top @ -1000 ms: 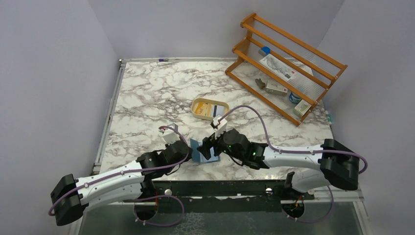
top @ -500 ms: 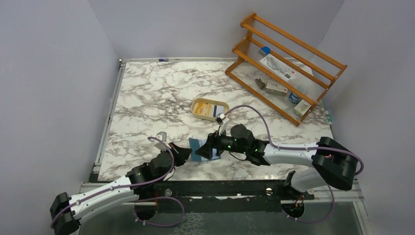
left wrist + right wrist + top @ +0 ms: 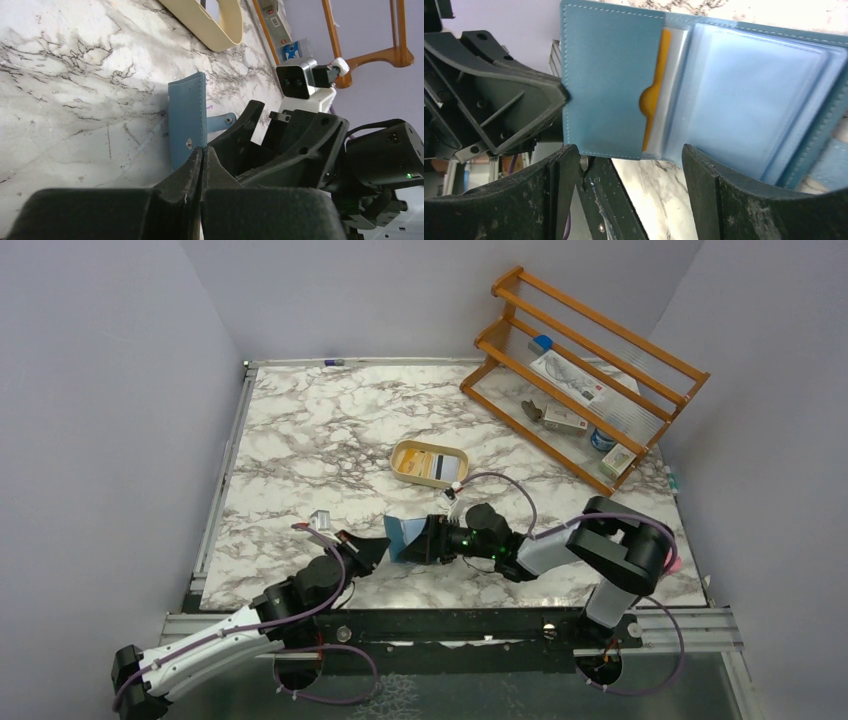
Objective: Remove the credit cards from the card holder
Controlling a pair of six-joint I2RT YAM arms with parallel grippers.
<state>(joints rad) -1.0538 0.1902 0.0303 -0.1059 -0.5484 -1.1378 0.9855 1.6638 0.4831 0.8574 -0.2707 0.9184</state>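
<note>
The teal card holder [image 3: 402, 537] stands open on the marble between my two grippers. In the right wrist view its inside [image 3: 614, 85] faces me, with a yellow-orange credit card [image 3: 652, 100] tucked in a clear pocket. My left gripper [image 3: 201, 151] is shut on the edge of the holder's outer flap [image 3: 187, 122], close to the silver snap. It shows in the top view [image 3: 380, 546] on the holder's left side. My right gripper [image 3: 624, 167] is open and empty just in front of the open holder, and it also shows in the top view [image 3: 428, 538]. Other cards [image 3: 434, 465] lie in the tan dish.
The tan oval dish [image 3: 409, 451] sits just beyond the holder. A wooden rack [image 3: 580, 370] with small items stands at the back right. The table's front edge and metal rail [image 3: 450, 618] are close behind both grippers.
The left arm has drawn back toward the near left, its gripper still at the holder. The right arm has folded in, its gripper staying low at the holder. The holder has shifted slightly left.
</note>
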